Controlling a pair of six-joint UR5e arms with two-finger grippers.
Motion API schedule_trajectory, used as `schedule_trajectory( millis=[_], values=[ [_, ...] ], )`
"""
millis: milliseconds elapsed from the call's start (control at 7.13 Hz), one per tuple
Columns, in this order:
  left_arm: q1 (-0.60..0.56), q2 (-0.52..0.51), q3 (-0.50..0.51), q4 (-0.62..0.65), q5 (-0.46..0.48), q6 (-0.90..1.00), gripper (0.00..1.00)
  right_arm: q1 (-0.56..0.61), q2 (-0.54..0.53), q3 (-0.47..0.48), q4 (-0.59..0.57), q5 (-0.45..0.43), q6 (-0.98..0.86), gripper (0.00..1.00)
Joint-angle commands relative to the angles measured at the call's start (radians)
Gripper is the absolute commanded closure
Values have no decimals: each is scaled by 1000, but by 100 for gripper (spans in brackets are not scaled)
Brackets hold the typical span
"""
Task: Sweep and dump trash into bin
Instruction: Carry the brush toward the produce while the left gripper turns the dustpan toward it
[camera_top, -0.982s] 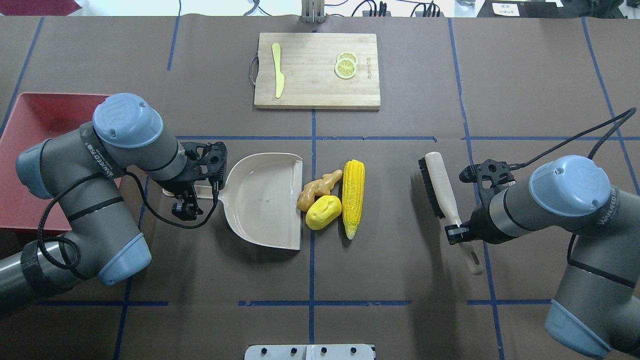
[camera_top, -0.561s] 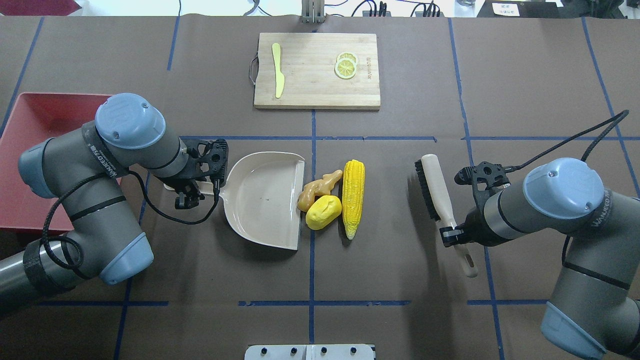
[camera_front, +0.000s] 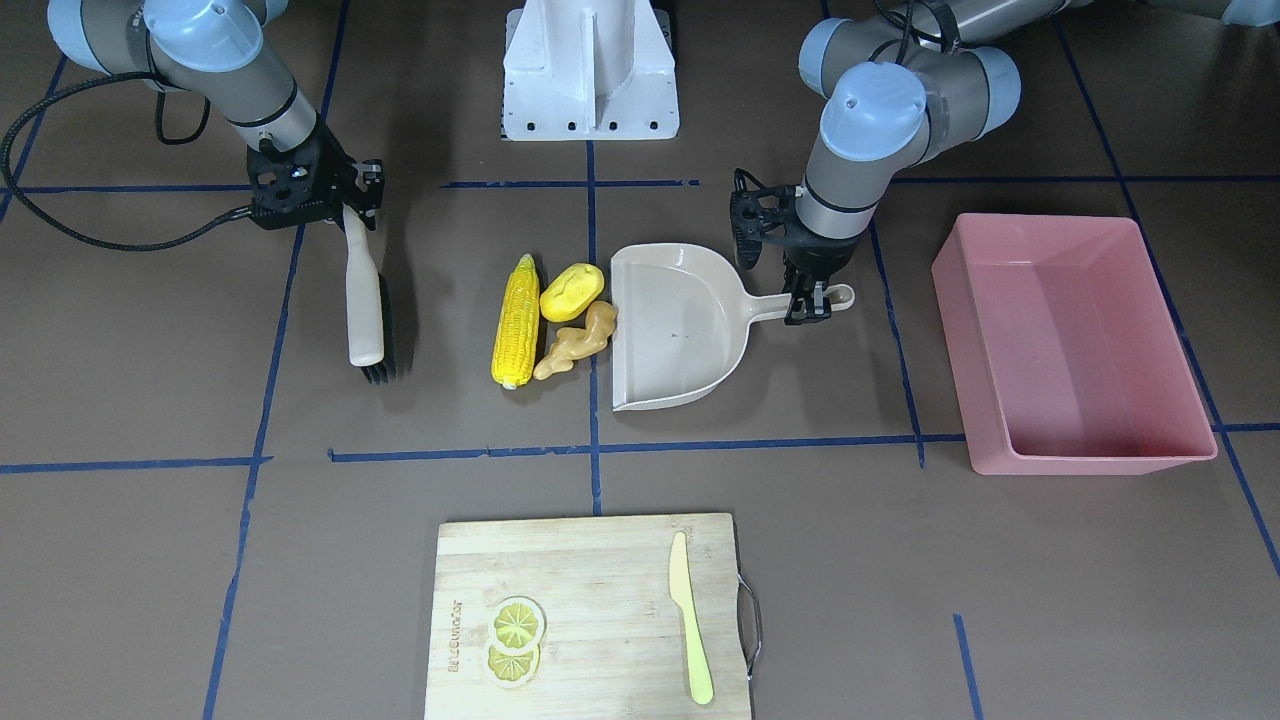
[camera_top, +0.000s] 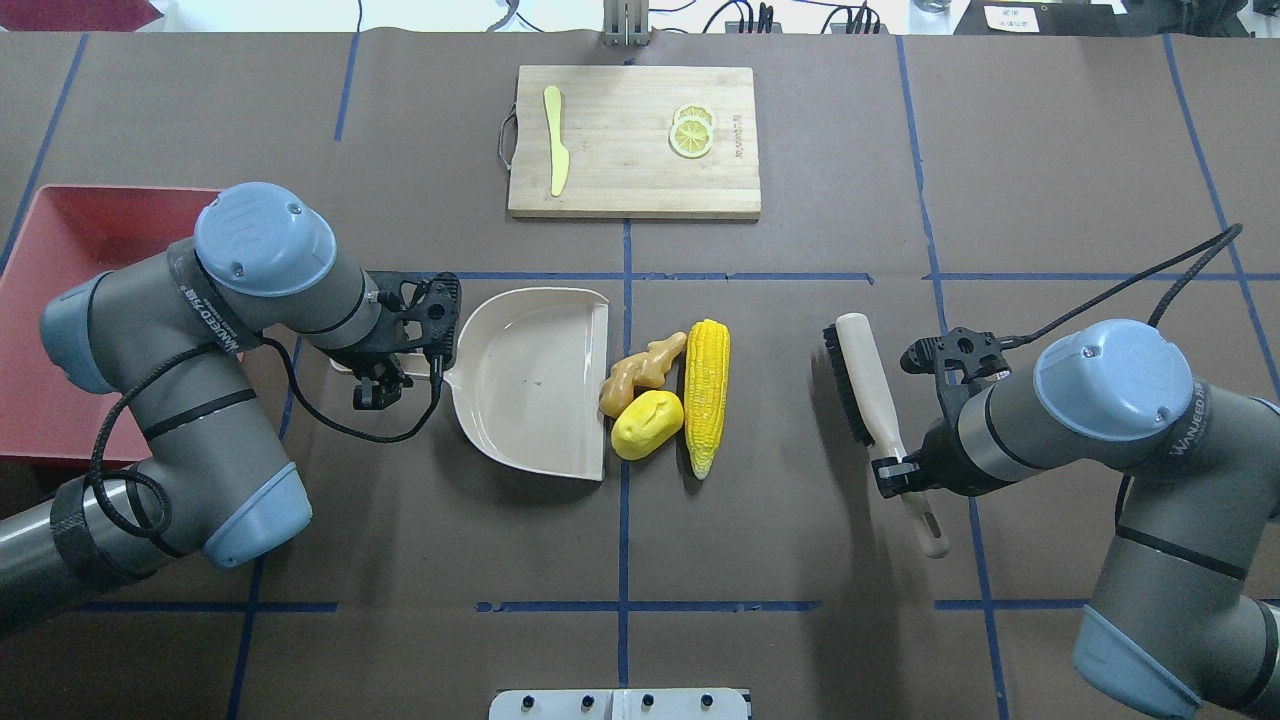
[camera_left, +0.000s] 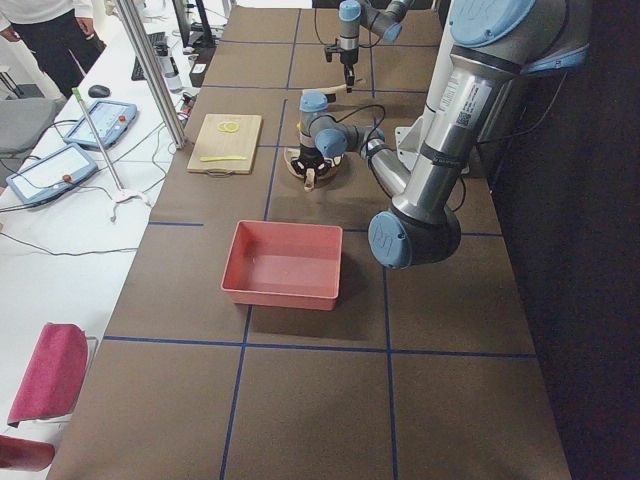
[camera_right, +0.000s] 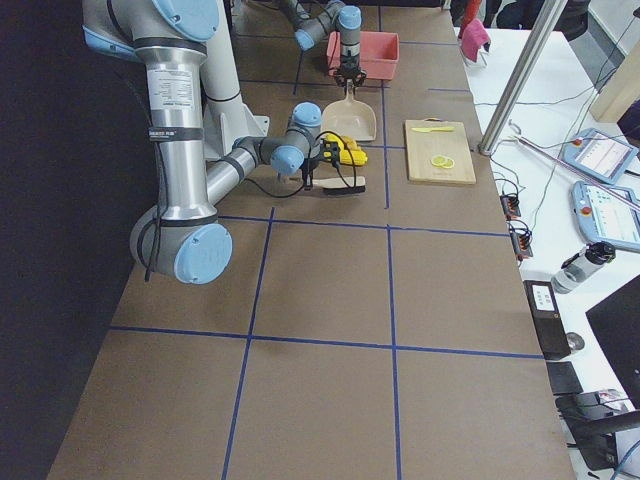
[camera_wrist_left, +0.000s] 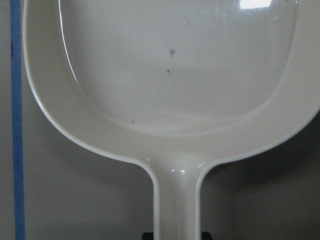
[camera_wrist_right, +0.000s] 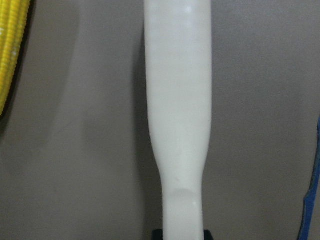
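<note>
Overhead, left arm (camera_top: 180, 400) hides much of the bin (camera_front: 1085, 463); front view shows the bin whole on the tabletop (camera_top: 780, 540), outboard of the left hand (camera_front: 808, 300) and well apart from the food. Wrist views crop both hands to dark slivers at the bottom edge. Left hand clenched on the dustpan (camera_top: 530, 390) handle end. Pan mouth faces the ginger (camera_top: 640, 372), which sits against the lip; potato lump (camera_top: 647, 424) just beside, corn (camera_top: 707, 395) beyond both. Right hand (camera_top: 895, 472) clenched on the brush (camera_top: 862, 385) handle, bristle side toward the corn, well apart from it
</note>
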Motion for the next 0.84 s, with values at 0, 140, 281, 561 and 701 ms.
schedule_trajectory(
  millis=[0, 140, 281, 561, 701],
  values=[
    [1, 6, -9, 5, 2, -1, 78, -4, 25, -10, 0, 0, 12, 100],
    [2, 7, -9, 5, 2, -3, 78, -33, 46, -13, 0, 2, 103, 100],
    [3, 7, -9, 7, 2, -6, 79, -50, 72, -27, 0, 0, 134, 100],
    [6, 7, -7, 9, 28, -9, 81, -73, 103, -35, 0, 0, 183, 100],
    [12, 7, -7, 9, 28, -12, 81, -88, 135, -60, 0, -5, 222, 100]
  ],
)
